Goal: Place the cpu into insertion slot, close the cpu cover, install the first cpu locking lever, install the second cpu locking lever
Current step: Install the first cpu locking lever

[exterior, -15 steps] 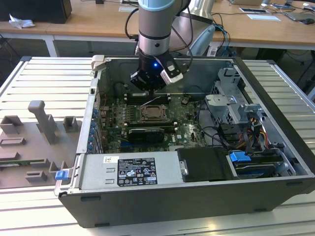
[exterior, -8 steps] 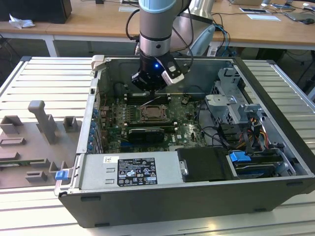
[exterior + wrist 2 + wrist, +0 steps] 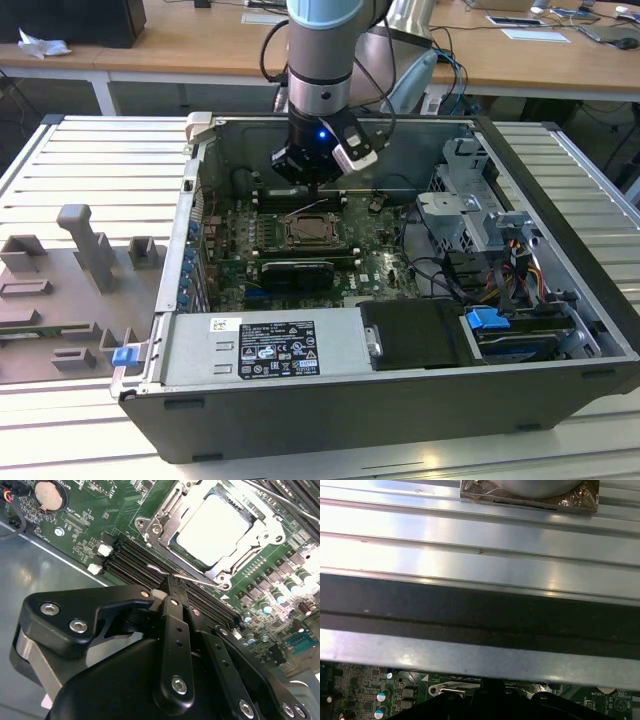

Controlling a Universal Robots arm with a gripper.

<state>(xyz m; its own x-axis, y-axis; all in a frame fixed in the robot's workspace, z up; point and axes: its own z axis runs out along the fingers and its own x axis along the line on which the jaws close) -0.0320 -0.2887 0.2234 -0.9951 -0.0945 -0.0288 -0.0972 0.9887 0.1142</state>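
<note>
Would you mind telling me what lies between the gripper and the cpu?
In the second wrist view, black memory slots and a thin silver locking lever lie between the gripper and the cpu.

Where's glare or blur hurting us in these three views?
Second wrist view: the cpu face washes out pale under glare, and the gripper body is a dark, soft foreground mass. First wrist view: bright streaks run along the ribbed metal table. Exterior view: even light, with the motherboard dim inside the computer case.
</note>
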